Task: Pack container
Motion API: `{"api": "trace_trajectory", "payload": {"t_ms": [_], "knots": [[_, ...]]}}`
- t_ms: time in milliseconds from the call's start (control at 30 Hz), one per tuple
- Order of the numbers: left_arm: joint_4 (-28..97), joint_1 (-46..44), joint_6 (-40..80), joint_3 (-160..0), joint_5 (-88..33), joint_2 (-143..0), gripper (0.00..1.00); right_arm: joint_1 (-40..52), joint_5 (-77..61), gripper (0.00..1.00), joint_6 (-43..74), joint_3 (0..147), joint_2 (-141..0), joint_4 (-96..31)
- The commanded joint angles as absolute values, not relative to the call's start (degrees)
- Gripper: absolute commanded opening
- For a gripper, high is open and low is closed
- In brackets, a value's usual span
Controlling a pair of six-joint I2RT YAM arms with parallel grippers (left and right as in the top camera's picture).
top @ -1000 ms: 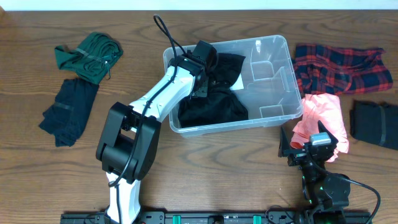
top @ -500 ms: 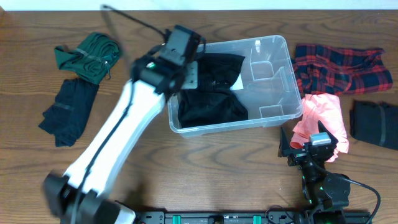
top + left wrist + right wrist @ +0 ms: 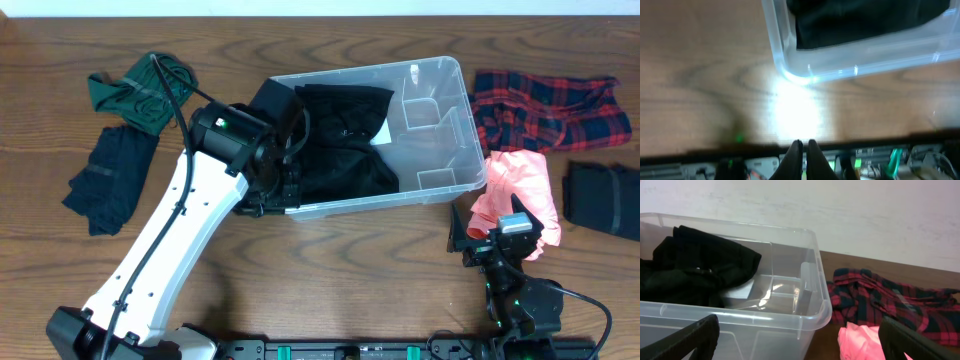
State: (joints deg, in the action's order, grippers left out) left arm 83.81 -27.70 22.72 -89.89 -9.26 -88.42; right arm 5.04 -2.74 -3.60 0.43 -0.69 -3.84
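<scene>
The clear container (image 3: 445,150) stands at the table's middle back, with a black garment (image 3: 345,150) heaped in its left half. My left gripper (image 3: 270,203) hangs just outside the container's near-left corner (image 3: 790,75). It is shut, its fingertips (image 3: 802,146) pressed together with nothing between them. My right gripper (image 3: 490,235) rests low at the front right and is open wide. Its two fingers (image 3: 685,340) frame the container's right end wall (image 3: 805,305) and a pink garment (image 3: 860,342); it holds nothing.
A green garment (image 3: 145,90) and a dark navy one (image 3: 110,180) lie at the left. A red plaid shirt (image 3: 545,105), the pink garment (image 3: 515,190) and a black folded piece (image 3: 605,200) lie right of the container. A rail runs along the table's front edge (image 3: 865,155).
My left arm has come out of the container and swung up to its near-left corner, leaving the black garment inside. The right arm has not moved.
</scene>
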Motion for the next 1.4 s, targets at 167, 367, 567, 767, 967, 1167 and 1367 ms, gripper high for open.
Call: {"api": "trace_trajectory", "payload": {"t_ms": [167,367,567,767,967,1167,1367], "knots": [[84.9,-28.7,23.3,-87.6,-11.6,-88.7,0.06,4.5,-2.4,0.99,-3.9,0.3,-0.4,-4.1],[80.2,-31.7,24.8,-82.1,-11.4,-88.7,0.06,4.5,-2.4,0.99,-3.9,0.3,-0.4,-4.1],[75.1,-32.0,25.1,-78.0,-9.5,-88.7,0.06,4.5,-2.4,0.99,-3.9,0.3,-0.4,-4.1],[72.1,-32.0,26.7,-75.3,-7.2,-88.7,0.06,4.5,-2.4,0.99,-3.9,0.3,-0.4,-4.1],[68.8,-32.0,26.7,-74.0,-4.4,-88.7,0.06,4.5,-2.4,0.99,-3.9,0.3,-0.4,-4.1],[67.4,-32.0,26.9,-72.5,-4.2,-88.8,0.06,4.5,-2.4,0.99,-3.9,0.3,-0.4,-4.1],[66.7,-32.0,26.9,-72.5,-3.7,-88.7,0.06,4.5,-2.4,0.99,-3.9,0.3,-0.4,-4.1]]}}
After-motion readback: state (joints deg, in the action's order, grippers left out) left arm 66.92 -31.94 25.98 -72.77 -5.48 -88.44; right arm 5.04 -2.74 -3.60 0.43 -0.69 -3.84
